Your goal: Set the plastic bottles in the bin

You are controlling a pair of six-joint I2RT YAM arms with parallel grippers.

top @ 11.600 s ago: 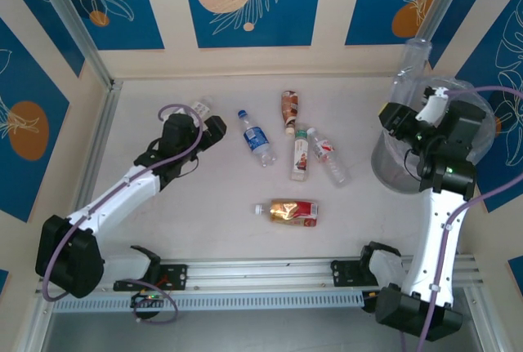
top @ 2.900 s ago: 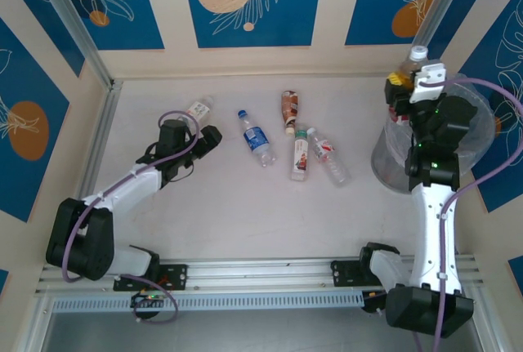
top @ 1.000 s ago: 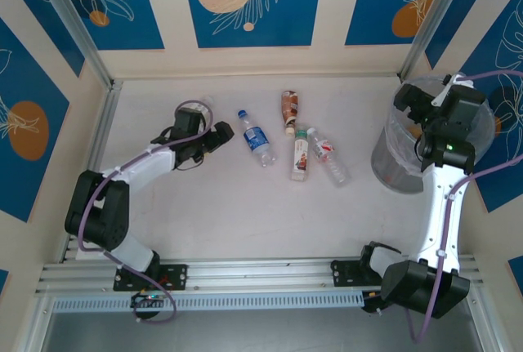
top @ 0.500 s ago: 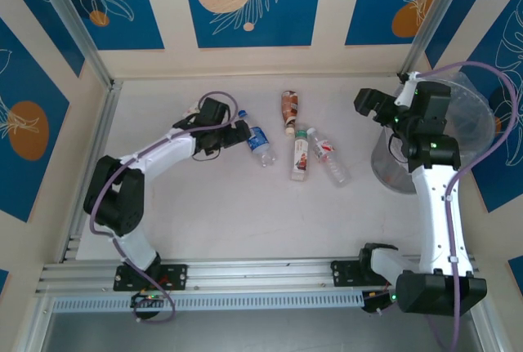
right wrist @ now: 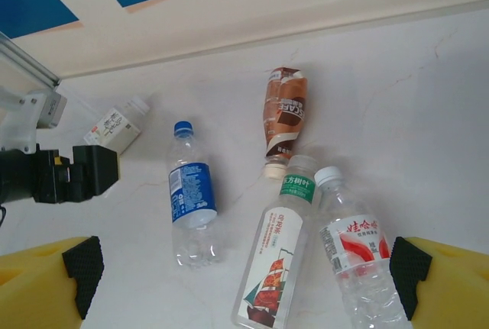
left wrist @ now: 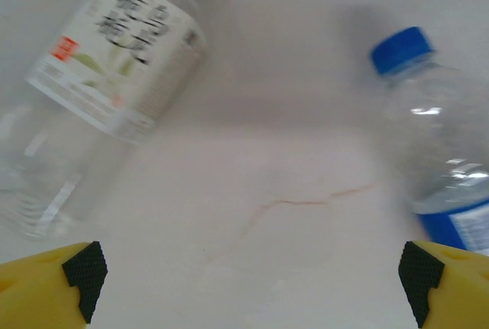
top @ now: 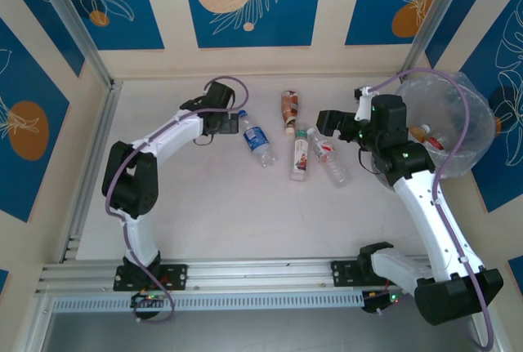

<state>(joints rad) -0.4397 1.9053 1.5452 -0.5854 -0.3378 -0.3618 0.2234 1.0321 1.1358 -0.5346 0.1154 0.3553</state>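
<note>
Plastic bottles (top: 301,154), small and mostly clear, lie loose on pale tabletop (top: 229,205); some already in round dark clear-lined bin (top: 472,152), far right. Left gripper (left wrist: 252,283) gapes empty between white-labelled bottle (left wrist: 107,77) and blue-capped bottle (left wrist: 428,130). Right gripper (right wrist: 246,272), also wide and empty, overhangs the cluster, probably choosing a pick.

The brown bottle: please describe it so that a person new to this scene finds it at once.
On the white table, look near the middle of the far wall. The brown-wrapped plastic bottle lies there, its cap end beside the whitish cap of a ship-labelled bottle. It alone is wrapped in brown; the other bottles show clear plastic.
</note>
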